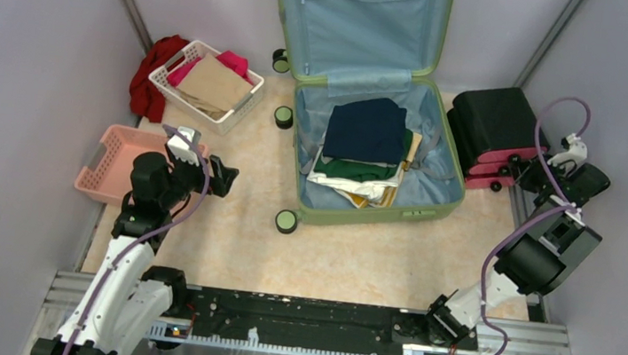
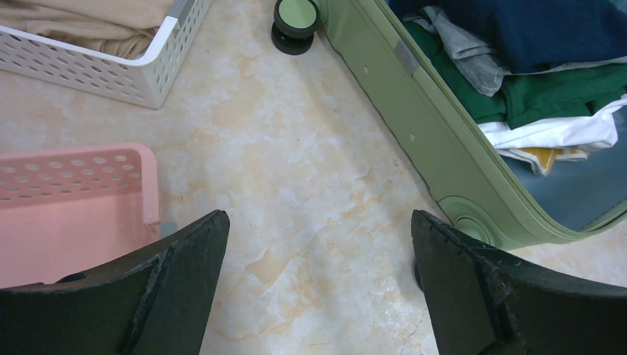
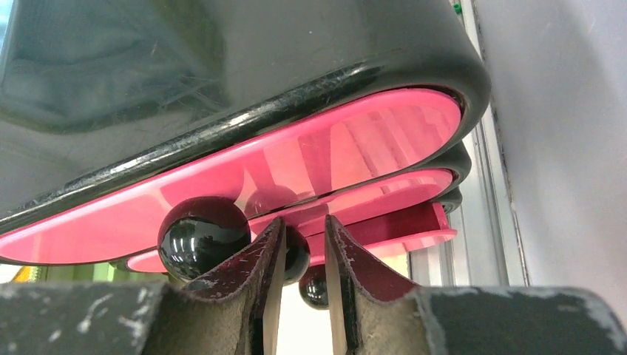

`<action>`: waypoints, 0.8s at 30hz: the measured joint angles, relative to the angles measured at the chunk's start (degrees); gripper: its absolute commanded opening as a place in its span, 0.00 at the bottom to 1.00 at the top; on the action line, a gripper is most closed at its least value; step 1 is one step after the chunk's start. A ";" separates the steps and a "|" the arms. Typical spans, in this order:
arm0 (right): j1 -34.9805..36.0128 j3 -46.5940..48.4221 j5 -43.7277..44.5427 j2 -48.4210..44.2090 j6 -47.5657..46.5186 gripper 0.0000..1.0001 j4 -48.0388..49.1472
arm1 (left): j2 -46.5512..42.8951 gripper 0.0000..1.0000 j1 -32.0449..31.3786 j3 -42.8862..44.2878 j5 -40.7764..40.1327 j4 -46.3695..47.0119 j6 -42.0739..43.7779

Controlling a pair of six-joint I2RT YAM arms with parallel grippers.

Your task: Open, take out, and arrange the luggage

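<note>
Resting on beige marbled floor [image 1: 327, 264], open luggage [image 1: 360, 215], grey walls [image 1: 29, 65]

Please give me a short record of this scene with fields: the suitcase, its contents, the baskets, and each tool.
suitcase: open, lid raised upright
contents: folded clothes stacked inside, dark blue one on top
white basket: holds clothes, left of suitcase
pink basket: beside left tool
left tool: open wide, above floor
right tool: narrow gap, at small black knobs on stacked drawers; grip unclear
</note>
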 measured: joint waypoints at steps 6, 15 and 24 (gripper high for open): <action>0.83 0.00 0.50 0.66 4.72 0.27 2.34 | -0.02 0.99 0.00 0.00 -0.02 0.00 0.02; 1.09 -0.15 1.22 0.90 5.07 0.31 2.38 | -0.48 0.99 0.00 0.00 -0.02 0.00 0.07; -0.81 -2.69 0.72 -1.07 1.79 0.33 2.34 | -0.70 0.99 0.00 0.00 -0.02 0.00 0.07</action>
